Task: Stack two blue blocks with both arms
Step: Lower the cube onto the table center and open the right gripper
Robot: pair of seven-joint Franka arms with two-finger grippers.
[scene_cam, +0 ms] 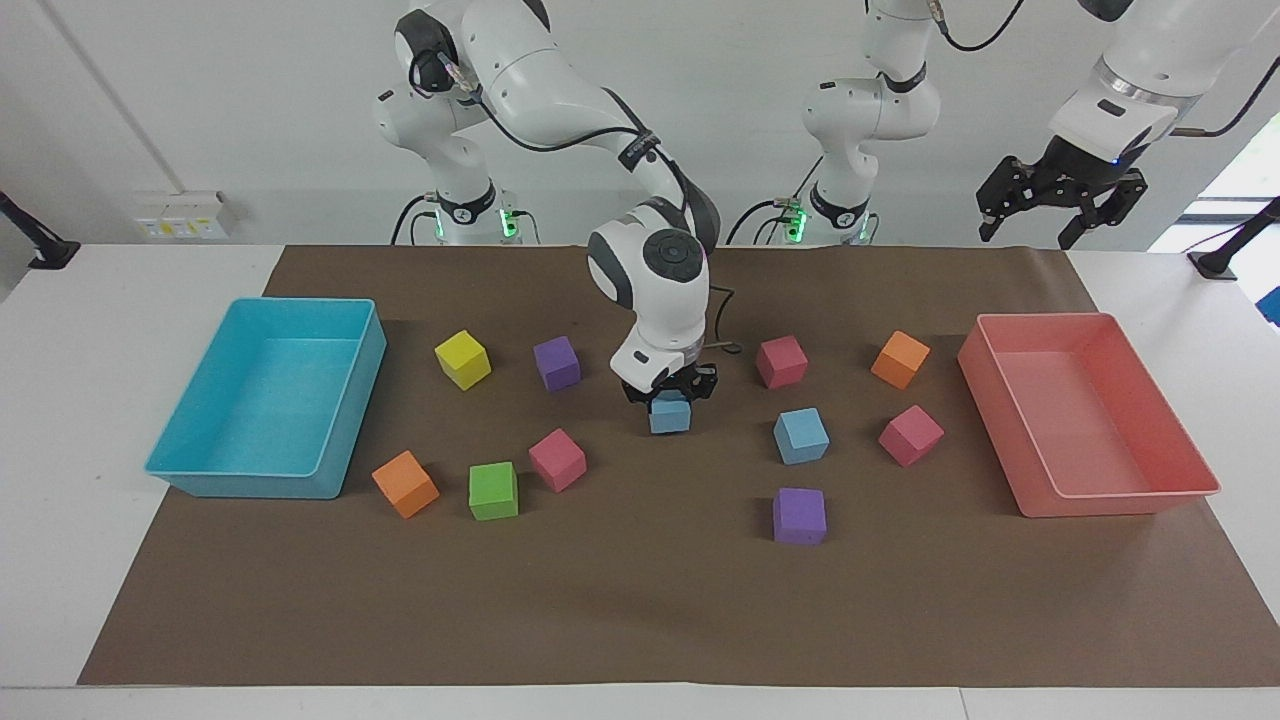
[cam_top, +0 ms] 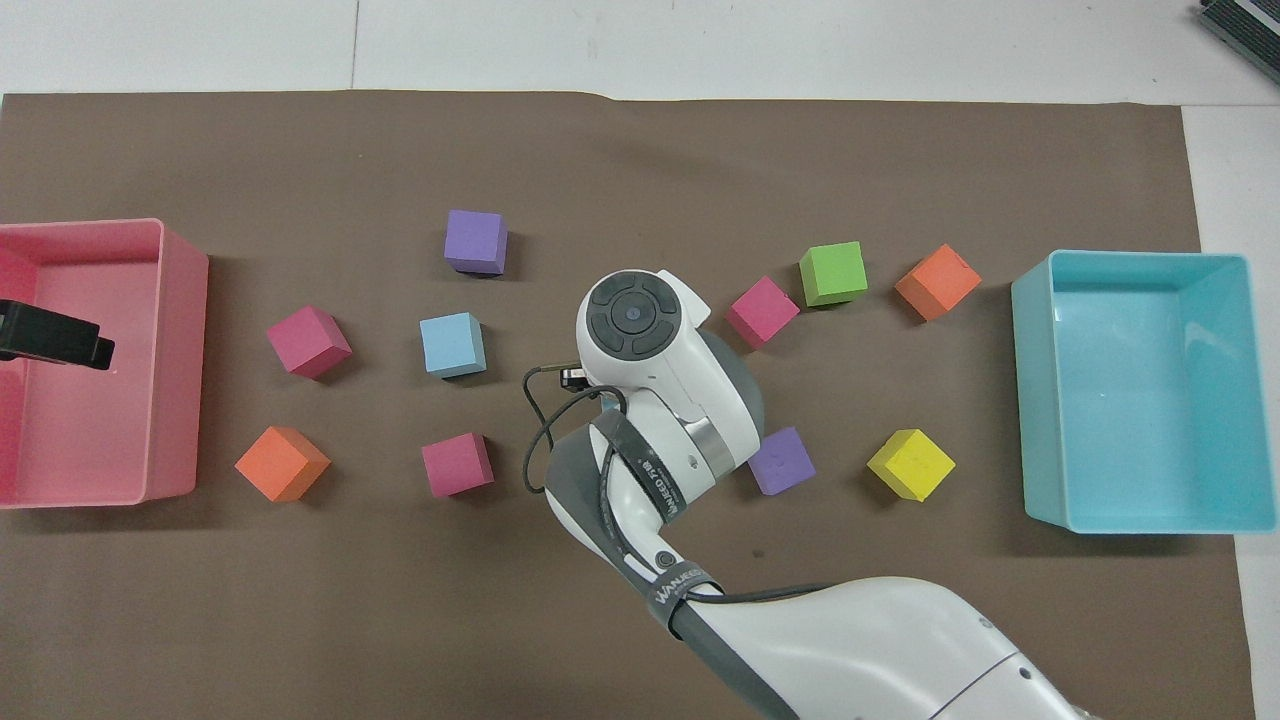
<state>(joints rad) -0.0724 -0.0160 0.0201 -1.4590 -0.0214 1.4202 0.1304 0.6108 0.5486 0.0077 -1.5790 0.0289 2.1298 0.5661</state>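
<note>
Now the right gripper (scene_cam: 670, 392) clamps one blue block (scene_cam: 670, 415) mid-table; the other blue block (scene_cam: 801, 436) lies toward the left arm's end, the left gripper (scene_cam: 1060, 200) waiting, jaws spread.

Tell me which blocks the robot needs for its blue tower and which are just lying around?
Needed:
- held blue block, gripped by the right claw
- free blue block on the brown mat
- left claw, waiting above the pink bin

Just lying around:
- two purple blocks
- yellow block
- green block
- turquoise bin
</note>
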